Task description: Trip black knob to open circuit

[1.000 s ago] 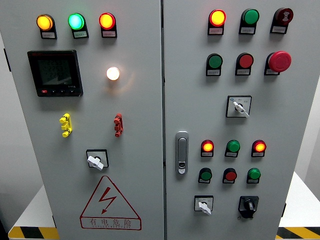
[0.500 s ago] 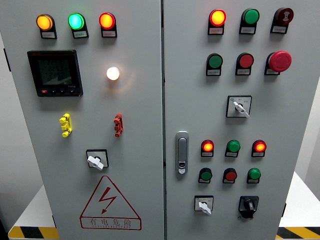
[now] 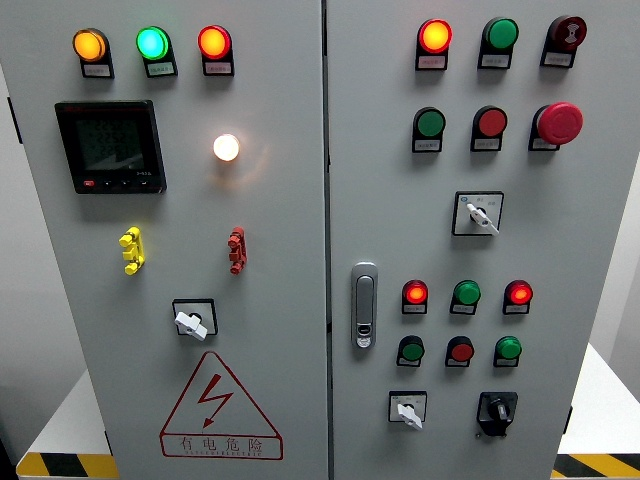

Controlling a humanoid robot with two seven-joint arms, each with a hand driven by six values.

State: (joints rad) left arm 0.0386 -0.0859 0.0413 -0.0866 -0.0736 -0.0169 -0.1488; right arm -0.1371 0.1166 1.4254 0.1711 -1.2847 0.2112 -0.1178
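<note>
On the far left of the head view, the grey cabinet (image 3: 280, 330) has its left door filling the frame up to the centre seam. Top row on that door: amber lamp (image 3: 89, 44), green lamp (image 3: 152, 43), red-orange lamp (image 3: 213, 42), all lit, each with a small label under it. Below them sits a black meter (image 3: 110, 146) with a dim screen. Right of the meter, a round white lamp (image 3: 226, 147) glows, throwing a halo on the panel. Lower down, a yellow clip (image 3: 130, 250) and a red clip (image 3: 236, 250) are side by side, well apart. Under them is a white selector switch (image 3: 192, 319) on a black square plate, handle slanting from upper left to lower right. A red-outlined warning triangle (image 3: 215, 405) with a lightning bolt sits at the bottom of this door.

Right door: metal door handle (image 3: 364, 305) just right of the seam. Top row is a lit red lamp (image 3: 434, 36), a green lamp (image 3: 500, 35), then a dark red button. Second row is a green button, a red button, then a big red mushroom stop button (image 3: 559, 122). A white selector sits mid-door. Lower, three small lamps: red lit, green, red lit; three small buttons below. The bottom row has a white selector at left and the black knob (image 3: 497, 411) at right, near the door's lower right corner, pointer roughly upright, nothing touching it.

No robot hands visible in frame, so finger state can't be told. Yellow-black hazard tape (image 3: 55, 465) shows at the floor corners.
</note>
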